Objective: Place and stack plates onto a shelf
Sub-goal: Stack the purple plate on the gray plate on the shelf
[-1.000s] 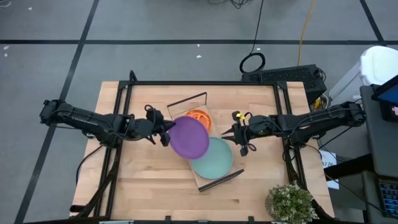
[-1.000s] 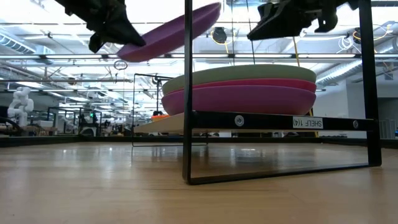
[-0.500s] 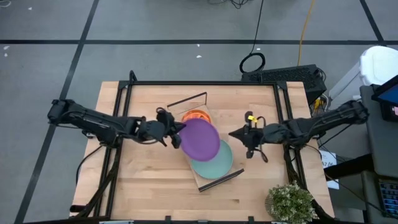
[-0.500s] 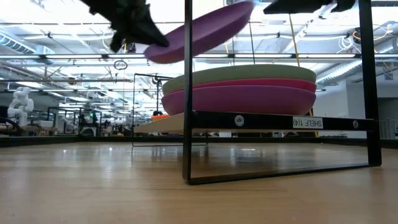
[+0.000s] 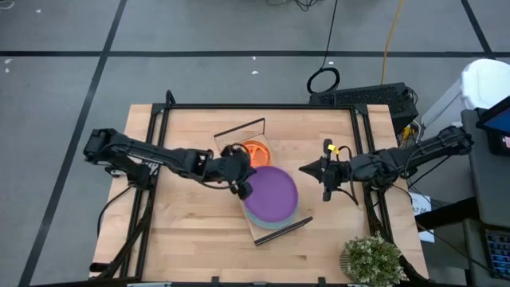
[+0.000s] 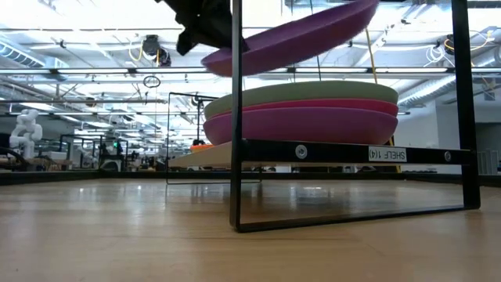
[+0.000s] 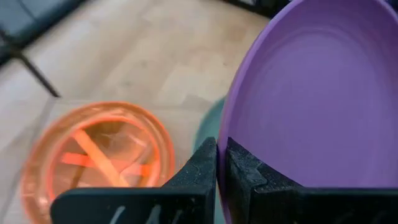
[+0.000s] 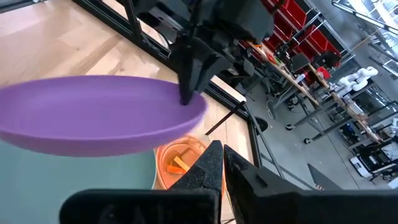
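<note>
My left gripper [image 5: 243, 182] is shut on the purple plate [image 5: 272, 194], which hovers over the shelf's near half. Under it, in the low view, a teal plate [image 6: 301, 92] tops magenta plates [image 6: 305, 121] stacked on the shelf board [image 6: 352, 153]. A sliver of the teal plate [image 5: 267, 224] shows from above. The small orange divided plate [image 5: 255, 150] rests on the shelf's far half. My right gripper [image 5: 317, 169] is shut and empty, to the right of the shelf, pointing at the plates. My left gripper pinches the purple plate's rim [image 7: 231, 134] on its left side between the two fingers, one on the inner face and one beneath. The fingers slant down from the table's left. The plate [image 6: 297, 35] is lifted clear above the stack, tilted, its free edge higher.
Thin black wire frames [image 6: 235, 117] stand at both short ends of the shelf. A potted plant [image 5: 373, 259] sits at the table's near right corner. Bare wooden tabletop [image 5: 183, 231] lies left of and in front of the shelf.
My left gripper has carried the purple plate toward the table's right edge, from beside the shelf's left side to above the teal plate, keeping its hold. My right gripper has drawn back toward the right edge, out of the low view.
</note>
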Controlling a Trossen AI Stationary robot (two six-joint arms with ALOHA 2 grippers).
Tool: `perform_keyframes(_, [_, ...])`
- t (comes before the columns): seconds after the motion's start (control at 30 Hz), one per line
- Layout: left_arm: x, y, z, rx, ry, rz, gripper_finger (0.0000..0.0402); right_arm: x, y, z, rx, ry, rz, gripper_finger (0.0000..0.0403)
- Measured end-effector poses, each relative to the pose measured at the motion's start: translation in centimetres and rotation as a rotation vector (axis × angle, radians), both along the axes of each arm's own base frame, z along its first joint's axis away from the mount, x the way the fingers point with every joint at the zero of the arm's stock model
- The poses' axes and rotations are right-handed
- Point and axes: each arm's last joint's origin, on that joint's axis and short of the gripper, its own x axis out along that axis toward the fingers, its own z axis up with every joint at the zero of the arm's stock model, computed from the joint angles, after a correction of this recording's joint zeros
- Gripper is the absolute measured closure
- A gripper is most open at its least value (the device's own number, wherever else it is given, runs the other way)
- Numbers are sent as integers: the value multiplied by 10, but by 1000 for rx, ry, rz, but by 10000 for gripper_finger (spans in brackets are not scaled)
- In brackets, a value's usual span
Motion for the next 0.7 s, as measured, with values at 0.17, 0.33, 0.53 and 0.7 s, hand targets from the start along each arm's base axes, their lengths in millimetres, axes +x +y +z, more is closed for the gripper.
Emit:
perform_keyframes(0.17, [10, 9, -3, -34, 9, -14, 378, 0, 0, 0, -1, 2, 1, 403])
perform_keyframes(0.33, [16, 11, -19, -47, 80, -19, 375, 0, 0, -1, 6, 8, 0, 403])
perform_keyframes(0.53, [20, 10, -33, -40, 136, -21, 373, -1, 0, -3, 15, 26, -4, 403])
perform_keyframes(0.7, [23, 10, -35, -42, 128, -21, 372, -1, 0, -3, 34, 30, -10, 403])
